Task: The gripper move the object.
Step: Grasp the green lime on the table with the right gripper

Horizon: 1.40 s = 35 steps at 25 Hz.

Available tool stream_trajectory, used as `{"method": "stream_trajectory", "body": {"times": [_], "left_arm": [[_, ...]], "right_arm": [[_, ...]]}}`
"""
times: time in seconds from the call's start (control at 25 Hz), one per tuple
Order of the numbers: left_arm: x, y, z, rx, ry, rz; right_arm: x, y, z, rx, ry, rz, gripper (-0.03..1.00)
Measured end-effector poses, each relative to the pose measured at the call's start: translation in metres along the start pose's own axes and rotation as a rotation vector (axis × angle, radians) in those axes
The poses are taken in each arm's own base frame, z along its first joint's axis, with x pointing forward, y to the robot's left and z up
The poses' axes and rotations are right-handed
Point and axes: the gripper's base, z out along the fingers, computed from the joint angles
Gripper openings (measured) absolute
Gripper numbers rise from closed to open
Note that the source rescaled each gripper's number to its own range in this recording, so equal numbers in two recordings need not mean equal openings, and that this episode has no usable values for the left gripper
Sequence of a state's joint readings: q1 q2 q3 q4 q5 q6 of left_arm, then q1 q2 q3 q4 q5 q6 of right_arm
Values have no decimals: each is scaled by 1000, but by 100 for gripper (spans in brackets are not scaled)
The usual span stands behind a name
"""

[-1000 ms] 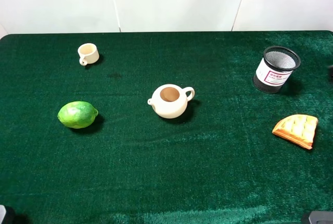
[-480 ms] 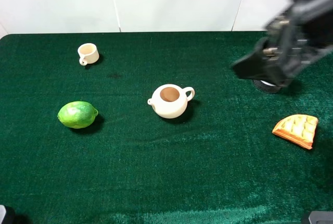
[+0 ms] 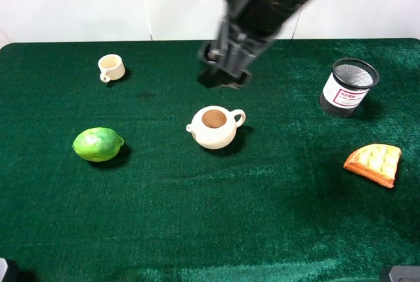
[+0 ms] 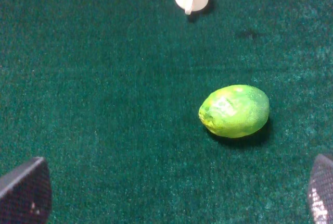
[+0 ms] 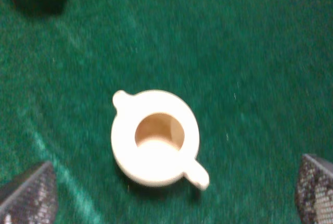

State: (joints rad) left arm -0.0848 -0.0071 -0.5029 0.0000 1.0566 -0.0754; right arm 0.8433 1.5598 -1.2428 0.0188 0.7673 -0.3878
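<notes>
Located the object [image 3: 98,144] near the left edge of the tabletop [image 3: 262,216], midway front to back, long axis roughly parallel to the front edge. Found right gripper [image 3: 222,75] above the teapot [image 3: 213,126], blurred, jaws apparently wide, well apart from the object. Found left gripper [image 4: 174,190] jaws wide, object ahead; judged left arm nearer.

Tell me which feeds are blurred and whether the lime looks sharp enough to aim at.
Exterior high: the right gripper is smeared, the rest crisp. Left wrist: sharp, the lime clear with a soft shadow, fine for aiming. Right wrist: soft throughout, the teapot fuzzy at its edges.
</notes>
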Motion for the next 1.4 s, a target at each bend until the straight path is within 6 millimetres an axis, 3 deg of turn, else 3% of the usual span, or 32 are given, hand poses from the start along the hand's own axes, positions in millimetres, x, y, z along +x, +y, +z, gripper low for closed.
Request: {"method": "stream_trajectory", "body": {"times": [0.64,1.04,1.4], "left_arm": [[0,0,0,0,0,0],[0,0,0,0,0,0],[0,0,0,0,0,0]], "right_arm": [[-78,8,64,-67,26,-216,100],[-115,40,94,-156,12,-342,100],[-125,77,121,-234,-6,-432,100]]}}
